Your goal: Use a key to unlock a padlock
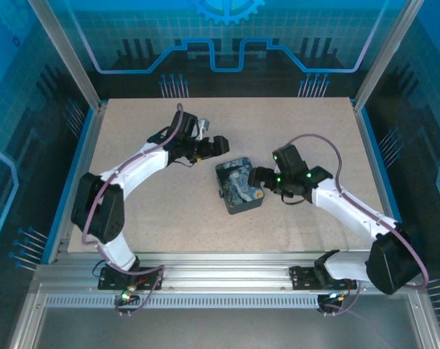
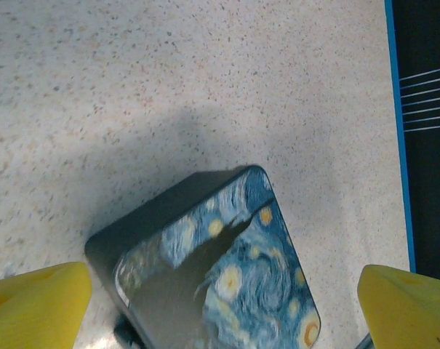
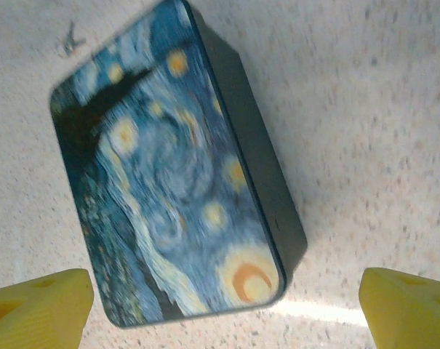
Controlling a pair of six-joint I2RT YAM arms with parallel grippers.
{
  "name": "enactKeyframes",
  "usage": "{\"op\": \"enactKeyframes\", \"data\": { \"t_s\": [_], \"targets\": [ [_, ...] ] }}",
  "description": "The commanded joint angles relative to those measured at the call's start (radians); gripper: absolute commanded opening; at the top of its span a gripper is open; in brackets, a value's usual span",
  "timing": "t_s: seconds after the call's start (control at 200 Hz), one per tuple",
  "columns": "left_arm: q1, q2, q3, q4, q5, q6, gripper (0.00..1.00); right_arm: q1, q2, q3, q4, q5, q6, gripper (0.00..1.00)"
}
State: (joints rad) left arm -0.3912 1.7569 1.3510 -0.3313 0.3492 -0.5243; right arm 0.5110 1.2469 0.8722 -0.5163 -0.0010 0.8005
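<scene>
Tiny dark key on table at 11 o'clock, just off tin corner; long axis roughly 1-to-7 o'clock, pointing end too blurred to tell; left gripper and right gripper released, jaws spread wide over tin

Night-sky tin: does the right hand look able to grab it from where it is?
Probably yes. The right hand is open close to the night-sky tin. Its yellow fingers seem spread wider than the tin's short side, and mostly bare table lies around it.

Tin on the table between left hand and right hand, key beside its corner
</scene>
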Motion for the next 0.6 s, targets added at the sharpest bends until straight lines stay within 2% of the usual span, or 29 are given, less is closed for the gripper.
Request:
{"op": "enactKeyframes", "data": {
  "t_s": [0.0,0.12,0.22,0.595],
  "targets": [
    [0.006,0.092,0.114,-0.071,0.093,0.055,0.95,0.037,-0.055,-0.090,0.041,0.002,0.110,0.96],
    [0.005,0.197,0.202,-0.118,0.192,0.067,0.91,0.072,-0.077,-0.181,0.125,-0.010,0.176,0.95],
    [0.002,0.236,0.208,-0.123,0.249,0.060,0.90,0.094,-0.066,-0.220,0.178,-0.020,0.211,0.95],
    [-0.021,0.155,0.027,-0.035,0.304,0.031,0.87,0.122,0.023,-0.240,0.348,-0.072,0.267,0.92]
  ]
}}
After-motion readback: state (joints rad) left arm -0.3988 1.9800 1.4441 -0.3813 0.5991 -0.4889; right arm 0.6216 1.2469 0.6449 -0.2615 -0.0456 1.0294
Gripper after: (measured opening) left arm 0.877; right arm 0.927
